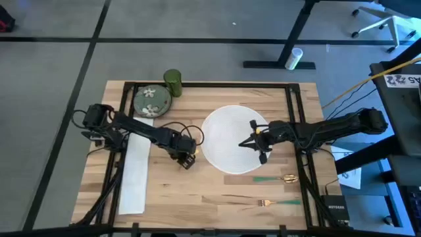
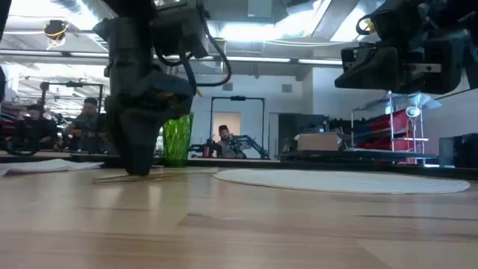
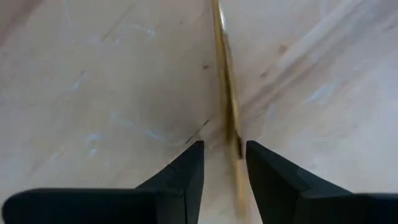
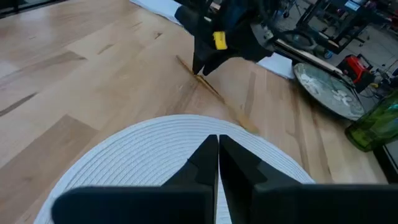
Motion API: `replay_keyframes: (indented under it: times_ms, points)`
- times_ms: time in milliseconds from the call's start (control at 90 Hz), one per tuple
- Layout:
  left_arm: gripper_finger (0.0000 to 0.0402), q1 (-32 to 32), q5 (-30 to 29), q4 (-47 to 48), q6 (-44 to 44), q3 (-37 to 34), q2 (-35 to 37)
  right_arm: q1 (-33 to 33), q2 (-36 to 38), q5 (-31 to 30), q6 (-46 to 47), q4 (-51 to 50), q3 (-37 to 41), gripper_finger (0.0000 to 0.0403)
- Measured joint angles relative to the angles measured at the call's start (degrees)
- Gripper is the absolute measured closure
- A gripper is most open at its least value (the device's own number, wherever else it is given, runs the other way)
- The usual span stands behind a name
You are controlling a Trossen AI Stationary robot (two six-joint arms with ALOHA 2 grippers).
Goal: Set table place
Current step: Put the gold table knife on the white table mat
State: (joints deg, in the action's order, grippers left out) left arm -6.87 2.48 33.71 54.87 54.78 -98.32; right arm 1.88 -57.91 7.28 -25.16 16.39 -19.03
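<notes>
The left gripper (image 1: 187, 160) is down at the table (image 1: 197, 197), just left of the round white placemat (image 1: 227, 155). Its 2 dark fingers (image 3: 186, 174) stand a narrow gap apart, straddling a thin gold utensil (image 3: 227, 106) that lies flat on the wood; they bracket it closely, though whether the pads already press on it cannot be told. Straddling it across its width looks like the setup for a pinch on so slim a piece.

The right gripper (image 4: 217, 146) hovers above the placemat with its fingers closed together and nothing between them; it appears to be waiting.

The table is a light butcher-block top of glued planks, edged with black rails, and carries everything. The placemat is a flat disc with concentric ribbing. A folded white napkin (image 1: 135, 164) lies along the left side, a flowered plate (image 1: 152, 101) and a green ribbed glass (image 1: 173, 82) sit at the far edge, and 2 green-handled pieces, a spoon (image 1: 276, 178) and a fork (image 1: 279, 203), lie near the front right.
</notes>
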Motion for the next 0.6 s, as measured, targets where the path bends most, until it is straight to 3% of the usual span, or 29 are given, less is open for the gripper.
replay_keyframes:
  times_ms: [356, 600]
  points:
    - [0.0308, 0.4, -0.3, 0.2, -2.6, 0.1, -0.5, 0.0, 0.0, -0.2, 0.0, -0.1, 0.0, 0.0403]
    - [0.0375, 0.6, -1.3, 0.8, -7.3, 0.0, -0.5, 0.0, 0.0, -0.2, 0.0, -0.1, 0.0, 0.0403]
